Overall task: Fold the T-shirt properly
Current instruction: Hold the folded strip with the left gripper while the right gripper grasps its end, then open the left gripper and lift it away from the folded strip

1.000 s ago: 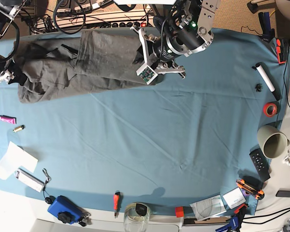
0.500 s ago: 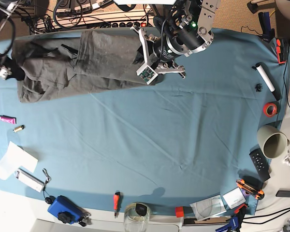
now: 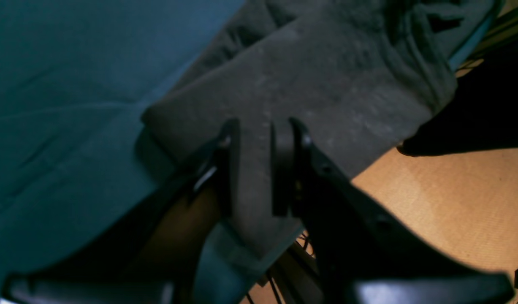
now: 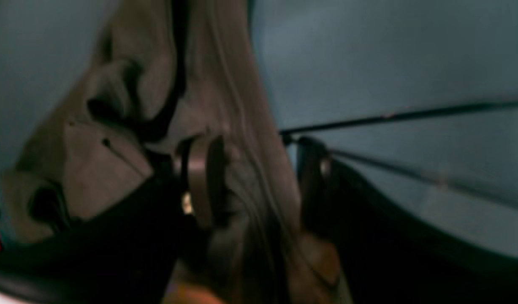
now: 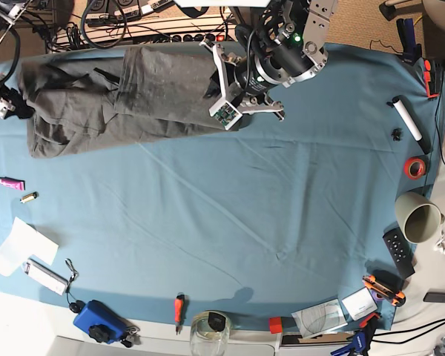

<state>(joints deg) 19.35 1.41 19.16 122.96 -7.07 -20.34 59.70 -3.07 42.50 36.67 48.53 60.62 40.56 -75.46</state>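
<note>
T-shirt point(image 5: 126, 96) bunched along far left table point(image 5: 230, 222). Left claw point(image 3: 254, 169) part open above T-shirt. Right claw point(image 4: 254, 185) spread wide, T-shirt cloth between prongs.

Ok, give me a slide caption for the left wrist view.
Left gripper hovering part open over the dark olive-grey cotton T-shirt at the teal tablecloth's edge.

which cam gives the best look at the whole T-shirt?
Base view: the T-shirt lies bunched along the table cloth's far edge, outline partly hidden by the left gripper. Left wrist shows only one corner at close range; right wrist shows blurred folds.
</note>
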